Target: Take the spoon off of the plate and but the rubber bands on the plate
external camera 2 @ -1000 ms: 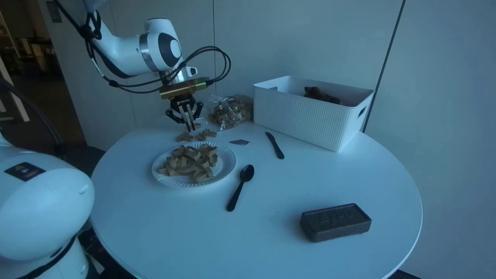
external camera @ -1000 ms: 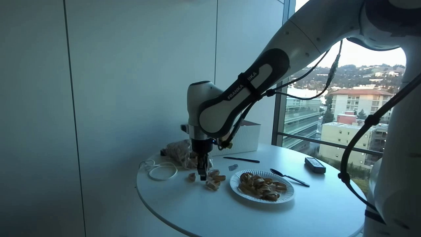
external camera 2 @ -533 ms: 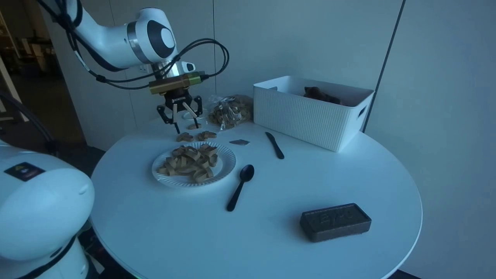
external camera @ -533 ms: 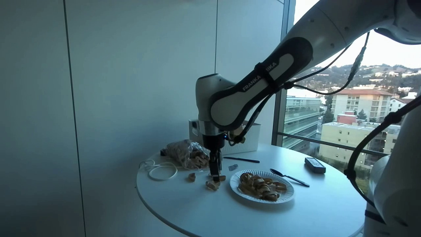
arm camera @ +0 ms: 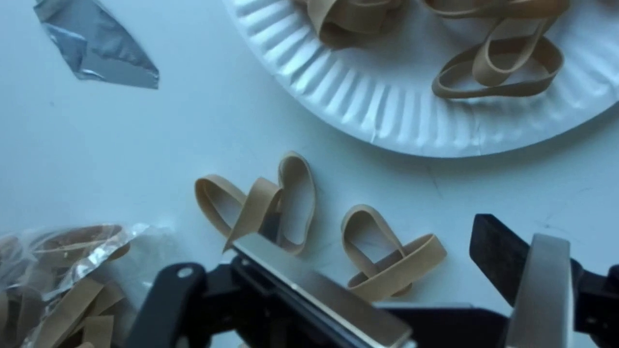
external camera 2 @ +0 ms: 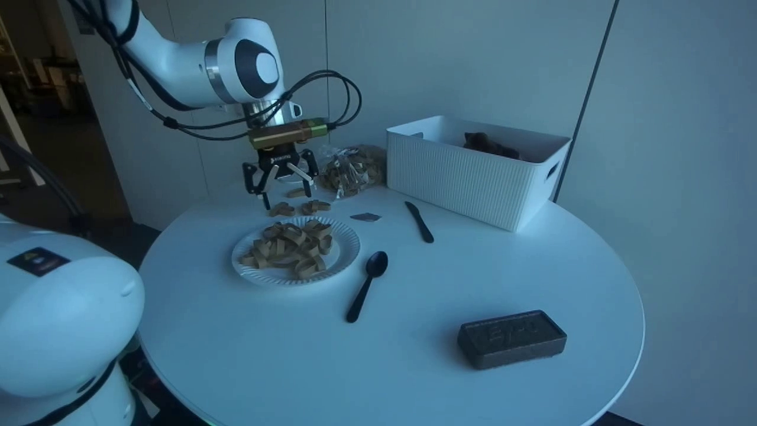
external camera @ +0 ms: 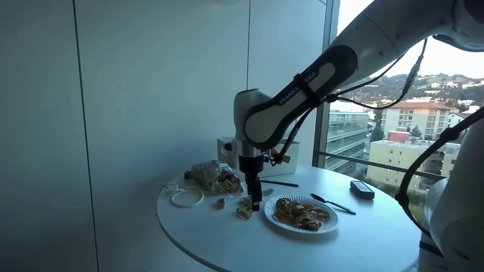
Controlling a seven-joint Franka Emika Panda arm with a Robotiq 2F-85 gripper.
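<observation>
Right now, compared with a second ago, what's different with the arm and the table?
The gripper has opened and, in an exterior view, shifted toward the plate. Nothing was visibly taken hold of or let go. The piled rubber bands on the plate, the loose rubber bands beside it, the spoon and the knife stayed as they were.

- Plate (arm camera: 396,116): paper-looking, ridged rim
- Rubber bands (arm camera: 254,208): smooth, matt rubber
- Spoon (external camera 2: 365,290): smooth, plastic-looking
- Bag (external camera 2: 349,171): clear, glossy, crinkled plastic
- Scrap (arm camera: 104,50): shiny, creased, foil-like
- Bin (external camera 2: 455,177): ribbed, matt plastic
- Tabletop (external camera 2: 295,343): smooth, satiny
</observation>
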